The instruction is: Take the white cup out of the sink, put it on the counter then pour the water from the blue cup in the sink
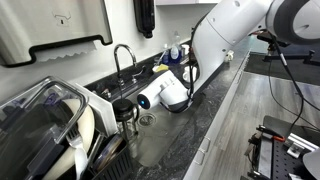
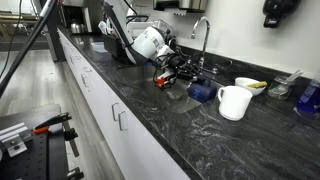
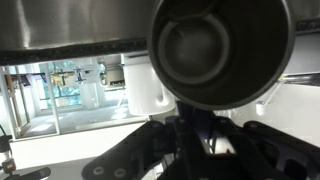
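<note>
My gripper (image 2: 183, 76) is shut on the blue cup (image 2: 201, 92), which lies tipped on its side over the sink (image 1: 155, 146). The wrist view looks straight at the cup's round dark end (image 3: 220, 48), with the gripper (image 3: 203, 122) closed on its handle. The white cup (image 2: 235, 102) stands upright on the dark stone counter (image 2: 190, 135), just beyond the sink; it also shows pale in the wrist view, white cup (image 3: 142, 84), behind the gripper. No stream of water can be made out. In the exterior view from the sink end, the arm partly hides the white cup.
A chrome faucet (image 1: 122, 58) rises behind the sink. A clear black-lidded jar (image 1: 125, 118) stands at the basin's near side, with a dish rack (image 1: 50, 130) in front. A bowl (image 2: 250, 85) and a blue bottle (image 2: 308, 97) sit past the white cup.
</note>
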Motion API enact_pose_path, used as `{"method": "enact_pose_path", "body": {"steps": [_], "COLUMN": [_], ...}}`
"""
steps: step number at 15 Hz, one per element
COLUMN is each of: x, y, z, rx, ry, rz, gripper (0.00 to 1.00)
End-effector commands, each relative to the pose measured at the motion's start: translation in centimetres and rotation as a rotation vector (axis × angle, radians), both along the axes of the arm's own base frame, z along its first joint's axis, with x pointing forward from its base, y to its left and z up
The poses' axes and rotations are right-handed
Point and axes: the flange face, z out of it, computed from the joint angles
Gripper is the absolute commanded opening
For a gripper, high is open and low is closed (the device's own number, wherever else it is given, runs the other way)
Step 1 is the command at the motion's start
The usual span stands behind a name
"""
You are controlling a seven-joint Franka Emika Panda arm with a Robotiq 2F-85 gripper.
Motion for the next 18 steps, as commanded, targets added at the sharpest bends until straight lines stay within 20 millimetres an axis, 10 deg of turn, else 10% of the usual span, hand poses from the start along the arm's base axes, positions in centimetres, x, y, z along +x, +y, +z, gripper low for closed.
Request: {"method": "enact_pose_path", "body": {"steps": [1,18], "x": [0.5,1.1], "y": [-0.8,-0.5], "z": [0.2,-1.0], "rx": [-0.06,-0.162], "ry": [-0.033,-0.068], "rz": [-0.013,0.046], "gripper": [0.04,0.04]}}
